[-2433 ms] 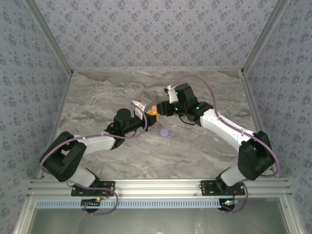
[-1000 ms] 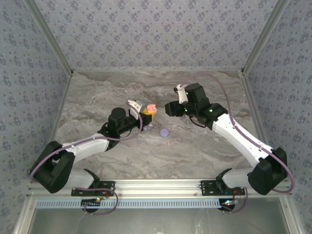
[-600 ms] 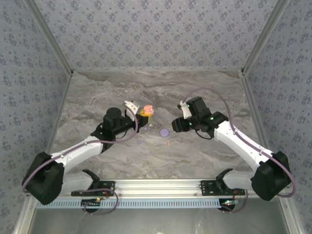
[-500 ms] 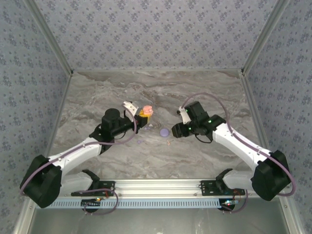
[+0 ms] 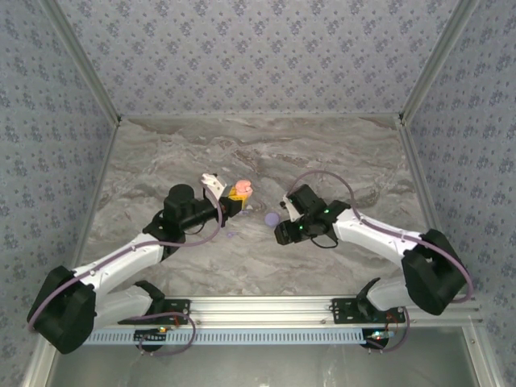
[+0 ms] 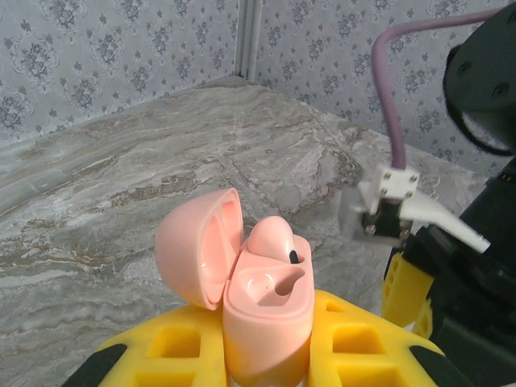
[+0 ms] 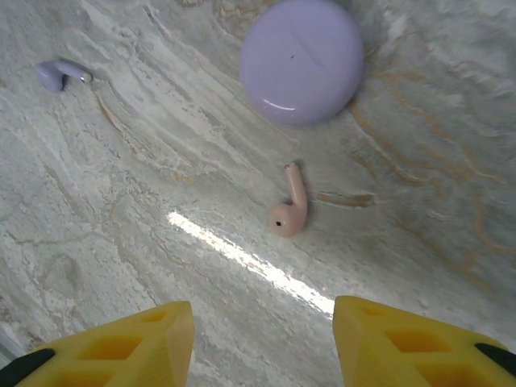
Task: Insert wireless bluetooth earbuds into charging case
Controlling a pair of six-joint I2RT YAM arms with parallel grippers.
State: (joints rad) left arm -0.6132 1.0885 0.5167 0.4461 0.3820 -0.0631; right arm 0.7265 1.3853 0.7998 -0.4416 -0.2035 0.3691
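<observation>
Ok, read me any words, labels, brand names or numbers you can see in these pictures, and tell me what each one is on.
None: no text can be read.
The pink charging case, the lavender round case, the pink earbud and the lavender earbud show no lettering.
The wallpaper has a flower pattern, no words.

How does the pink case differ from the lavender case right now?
The pink case stands open, lid hinged back, clamped in the left gripper; the lavender case is closed, lying free on the table. The pink case shows one earbud seated; the lavender case's inside is hidden. Both are smooth rounded shells.
</observation>
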